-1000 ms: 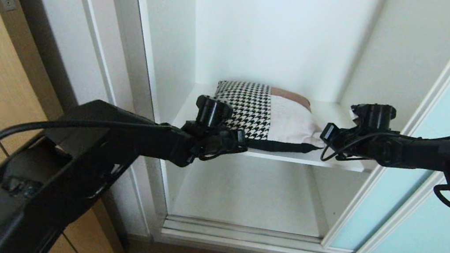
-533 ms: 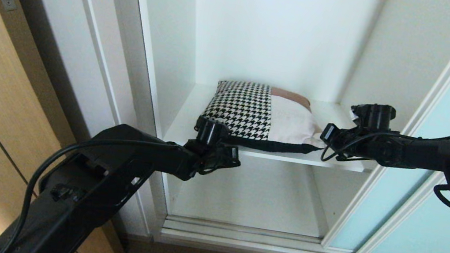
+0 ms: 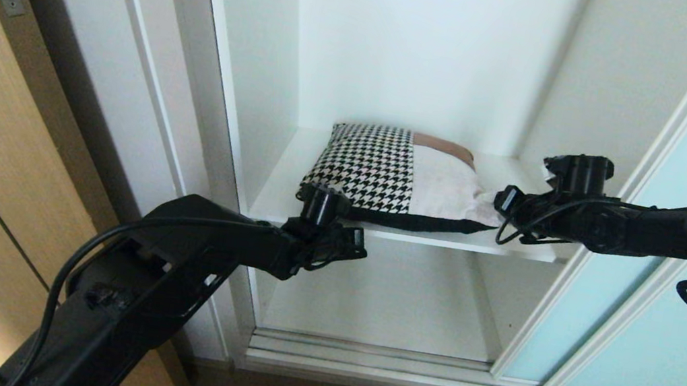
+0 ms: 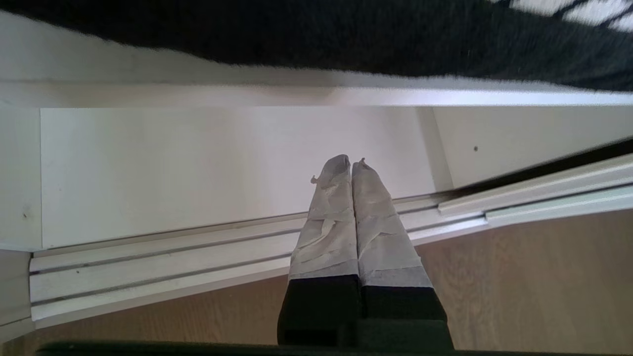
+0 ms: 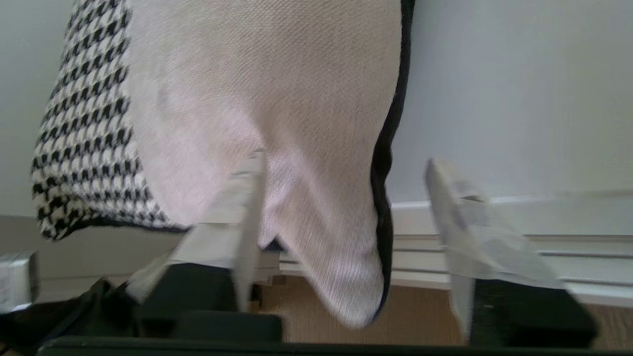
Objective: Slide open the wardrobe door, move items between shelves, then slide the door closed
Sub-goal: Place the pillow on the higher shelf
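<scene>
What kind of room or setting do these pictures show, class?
Likely a home bedroom or hallway: a built-in white wardrobe with white laminate shelves, a pale aqua frosted-glass sliding door, and a houndstooth, cream and brown patchwork cushion.

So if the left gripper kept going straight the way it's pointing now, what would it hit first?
Probably the wardrobe's white bottom panel: the left gripper, shut, points below the cushion's shelf, though depth is hard to judge.

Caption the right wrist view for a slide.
Right gripper, fingers spread open around the corner of the houndstooth, cream and black-backed cushion on the white shelf.
</scene>
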Available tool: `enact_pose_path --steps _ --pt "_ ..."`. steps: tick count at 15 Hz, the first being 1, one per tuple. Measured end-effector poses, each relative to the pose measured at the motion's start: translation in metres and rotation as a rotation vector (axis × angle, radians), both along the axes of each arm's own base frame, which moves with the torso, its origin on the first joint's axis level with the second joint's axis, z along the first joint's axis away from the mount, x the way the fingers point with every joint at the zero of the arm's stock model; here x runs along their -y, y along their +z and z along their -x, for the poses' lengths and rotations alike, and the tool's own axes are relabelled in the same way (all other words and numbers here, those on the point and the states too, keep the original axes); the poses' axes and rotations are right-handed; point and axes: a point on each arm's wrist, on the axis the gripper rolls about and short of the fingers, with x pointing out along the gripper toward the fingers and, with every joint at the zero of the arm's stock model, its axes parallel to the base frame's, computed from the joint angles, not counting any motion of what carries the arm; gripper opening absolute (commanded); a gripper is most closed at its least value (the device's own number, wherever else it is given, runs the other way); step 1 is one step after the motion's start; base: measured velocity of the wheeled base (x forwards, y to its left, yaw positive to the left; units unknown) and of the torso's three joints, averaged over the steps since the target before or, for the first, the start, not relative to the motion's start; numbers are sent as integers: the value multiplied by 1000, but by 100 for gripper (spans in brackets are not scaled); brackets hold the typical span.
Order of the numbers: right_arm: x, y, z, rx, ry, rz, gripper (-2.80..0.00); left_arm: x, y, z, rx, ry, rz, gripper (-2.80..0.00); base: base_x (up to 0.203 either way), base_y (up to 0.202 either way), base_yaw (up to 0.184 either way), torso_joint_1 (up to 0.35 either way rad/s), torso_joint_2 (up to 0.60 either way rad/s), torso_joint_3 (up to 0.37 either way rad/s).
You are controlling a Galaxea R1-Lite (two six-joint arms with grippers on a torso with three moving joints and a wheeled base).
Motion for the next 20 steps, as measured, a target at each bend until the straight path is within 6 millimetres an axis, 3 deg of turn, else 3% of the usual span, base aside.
enact_pose_path --steps 4,7,8,11,14,16,20 --pt "9 9 17 2 -17 0 0 1 1 -1 27 0 13 -280 0 0 0 0 0 0" --pt "22 29 40 8 -41 -2 0 1 4 -2 45 3 22 -280 0 0 0 0 0 0" --pt "26 36 50 10 -47 -2 -280 1 7 -2 65 3 33 -280 0 0 0 0 0 0" --pt "27 52 84 6 -17 0 -280 2 12 -3 113 4 53 -280 0 0 0 0 0 0" --pt "8 53 106 -6 137 -12 -280 2 13 -3 119 2 52 -280 0 0 0 0 0 0" --pt "-11 45 106 -20 199 -2 -280 2 15 -4 130 2 55 -280 0 0 0 0 0 0" --pt "-51 22 89 -39 290 12 -280 0 19 -6 171 28 60 -280 0 0 0 0 0 0"
